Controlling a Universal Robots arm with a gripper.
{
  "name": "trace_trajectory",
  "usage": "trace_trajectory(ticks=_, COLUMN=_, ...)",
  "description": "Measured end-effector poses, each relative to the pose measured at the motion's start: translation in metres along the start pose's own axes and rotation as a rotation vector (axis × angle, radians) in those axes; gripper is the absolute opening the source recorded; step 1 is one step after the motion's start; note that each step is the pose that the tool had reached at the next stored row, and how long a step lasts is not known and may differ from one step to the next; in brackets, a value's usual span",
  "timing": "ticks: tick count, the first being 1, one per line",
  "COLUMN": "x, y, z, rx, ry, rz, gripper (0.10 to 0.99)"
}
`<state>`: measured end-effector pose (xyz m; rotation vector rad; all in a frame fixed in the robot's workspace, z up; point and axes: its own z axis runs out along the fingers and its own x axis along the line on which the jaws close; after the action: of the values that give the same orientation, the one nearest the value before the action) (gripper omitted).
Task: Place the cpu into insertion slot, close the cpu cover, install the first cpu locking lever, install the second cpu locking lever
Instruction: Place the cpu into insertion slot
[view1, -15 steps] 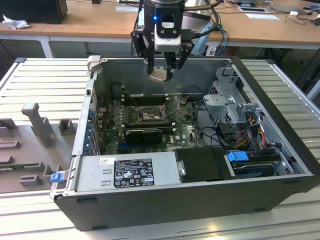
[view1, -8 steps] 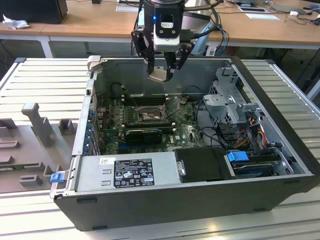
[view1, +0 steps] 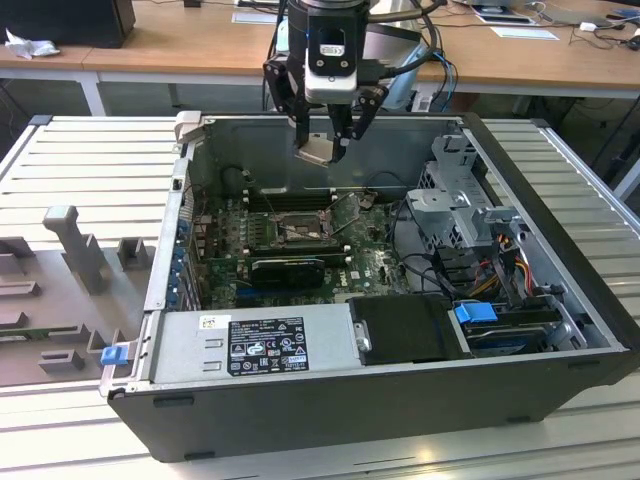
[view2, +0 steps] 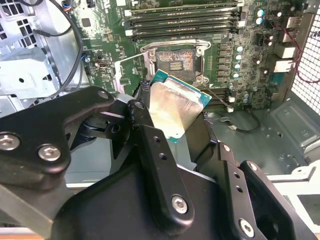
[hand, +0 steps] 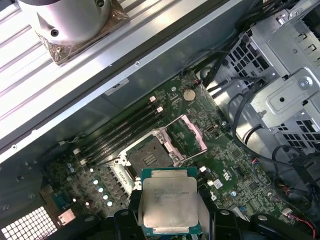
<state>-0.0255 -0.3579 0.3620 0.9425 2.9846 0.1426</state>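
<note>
My gripper (view1: 322, 148) hangs above the open computer case, shut on the cpu (view1: 316, 151), a flat square chip with a pale silver top. In both wrist views the cpu (view2: 175, 107) (hand: 170, 200) sits between the black fingers (view2: 145, 125) (hand: 207, 212), clear of the board. The insertion slot (view1: 298, 228) (view2: 175, 60) (hand: 145, 159) lies open and bare on the motherboard below the chip. The cpu cover (hand: 187, 134) (view1: 347, 212) stands swung up beside the slot. A thin wire lever (view2: 127, 56) angles off the slot's corner.
Long black memory slots (view2: 182, 20) (hand: 122, 131) run beside the socket. A black card (view1: 288, 267) lies in front of it. A grey drive cage (view1: 460, 205) (hand: 280, 95) with cables stands at the exterior view's right. The power supply (view1: 250, 342) and case walls (view1: 175, 230) enclose the board.
</note>
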Motion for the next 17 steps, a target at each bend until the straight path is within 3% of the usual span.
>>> trace_trajectory(ticks=17, x=0.0, y=-0.0002, z=0.0023, rx=-0.001, ry=-0.004, rz=0.044, gripper=0.529)
